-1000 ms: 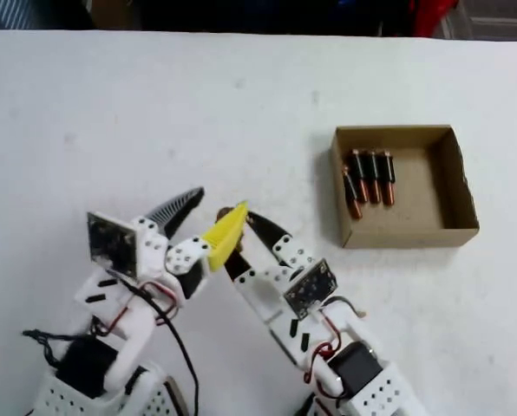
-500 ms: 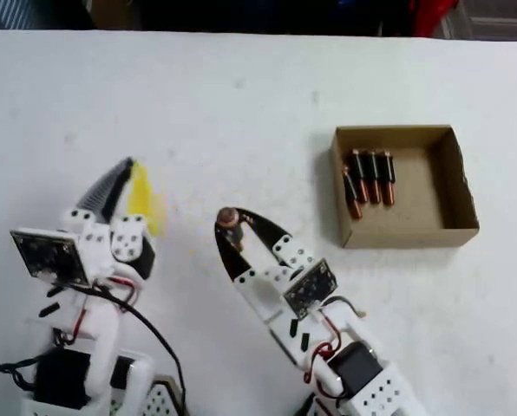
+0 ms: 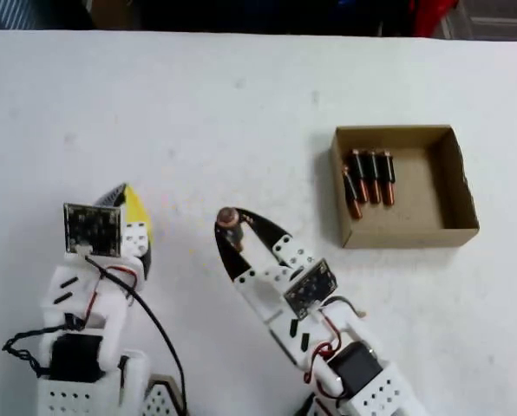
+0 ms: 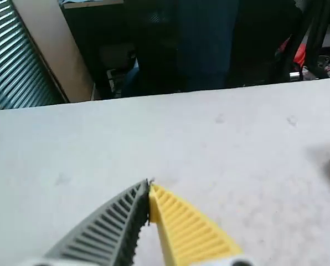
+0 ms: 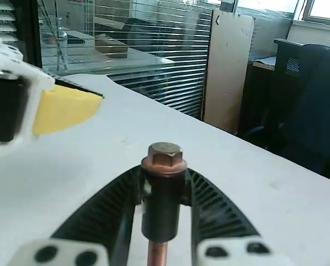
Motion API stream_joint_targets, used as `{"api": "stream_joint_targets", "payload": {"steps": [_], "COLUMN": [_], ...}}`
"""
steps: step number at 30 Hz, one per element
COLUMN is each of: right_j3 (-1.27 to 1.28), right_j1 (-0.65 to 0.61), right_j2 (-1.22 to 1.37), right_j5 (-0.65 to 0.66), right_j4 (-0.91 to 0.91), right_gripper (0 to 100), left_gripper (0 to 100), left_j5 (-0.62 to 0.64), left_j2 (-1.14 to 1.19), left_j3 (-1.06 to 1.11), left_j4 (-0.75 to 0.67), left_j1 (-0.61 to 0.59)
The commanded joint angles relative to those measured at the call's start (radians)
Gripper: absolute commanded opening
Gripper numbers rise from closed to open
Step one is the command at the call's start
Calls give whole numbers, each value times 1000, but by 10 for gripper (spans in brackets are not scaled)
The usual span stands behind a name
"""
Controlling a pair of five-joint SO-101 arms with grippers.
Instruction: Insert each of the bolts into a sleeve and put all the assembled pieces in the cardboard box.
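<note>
At the white counter [image 3: 241, 104], the right gripper [image 3: 230, 224] holds one bolt [image 3: 228, 216] upright, already seated in its black sleeve [image 5: 161, 213]. The dark ribbed fingers [image 5: 107, 213] are clamped on the sleeve from either side. From the right wrist camera, the copper-coloured hexagonal head [image 5: 164, 157] stands above the sleeve's top, and the shank shows again below it. This piece is held near the middle of the counter, well apart from the cardboard box [image 3: 410, 234] to its right.

The box sits open-topped on the counter. Four assembled pieces [image 3: 369, 182] lie in a row inside it, against its left side, each one black with copper showing at its ends.

The left gripper [image 3: 124, 187] is over the counter on the left, apart from the bolt and carrying nothing. Its grey finger [image 4: 107, 230] and yellow finger [image 4: 184, 230] are drawn together, with their tips meeting at a point [image 4: 149, 185]. That yellow finger [image 5: 62, 108] also shows off to the side in the right wrist view.
</note>
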Motion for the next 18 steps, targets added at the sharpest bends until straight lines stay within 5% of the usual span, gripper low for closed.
{"api": "stream_joint_targets", "payload": {"steps": [1, 18], "right_j3": [8, 8], "right_j1": [7, 5], "right_j2": [-13, -13], "right_j5": [-3, -3], "right_j4": [-2, 31], "right_gripper": [32, 31], "left_gripper": [23, 23], "left_j5": [-8, -14], "left_j2": [-12, -12], "left_j3": [32, 281], "left_j4": [3, 3], "left_j1": [-44, -65]}}
